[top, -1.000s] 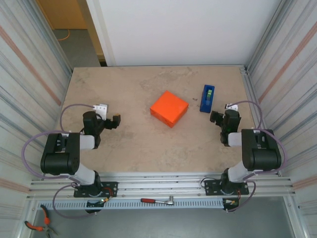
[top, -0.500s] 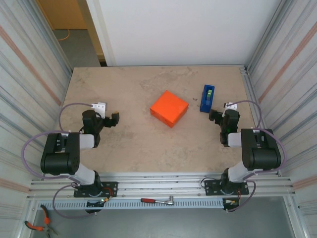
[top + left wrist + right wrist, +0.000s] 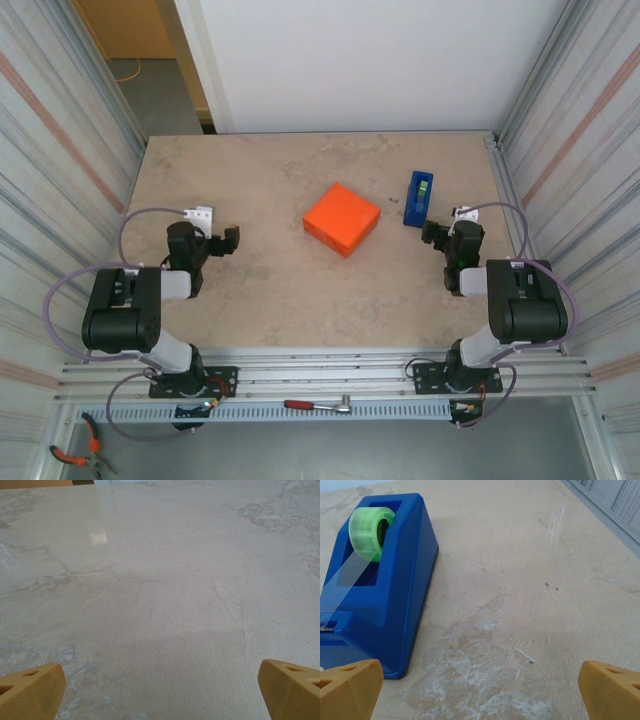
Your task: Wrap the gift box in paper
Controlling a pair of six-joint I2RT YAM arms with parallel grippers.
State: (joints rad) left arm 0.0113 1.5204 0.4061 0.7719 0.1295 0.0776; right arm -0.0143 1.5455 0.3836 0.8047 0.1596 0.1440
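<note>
In the top view, a flat orange block lies just right of centre on the desk (image 3: 290, 300). We read it as the paper (image 3: 342, 218) folded close around the gift box, since no pink shows anywhere. A blue tape dispenser (image 3: 419, 198) stands upright to its right, near but not touching. The left jaws sit at middle left and the right jaws at middle right, both well apart from the block.

In the left wrist view, the left jaws are spread wide, their yellow tips at the two lower corners of the frame, with only bare desk between them.

In the right wrist view, the right jaws are spread just as wide, also over bare desk. The dispenser fills the upper left of the frame, with a green tape roll (image 3: 370, 532) in its cradle.

We judge the parcel to be light, and stiff only as far as the box beneath it is. The paper skin looks thin, smooth and likely slippery, and easy to crease or tear at the corners. We would grip it across two opposite side faces, low down, and avoid any loose flap or fold.
</note>
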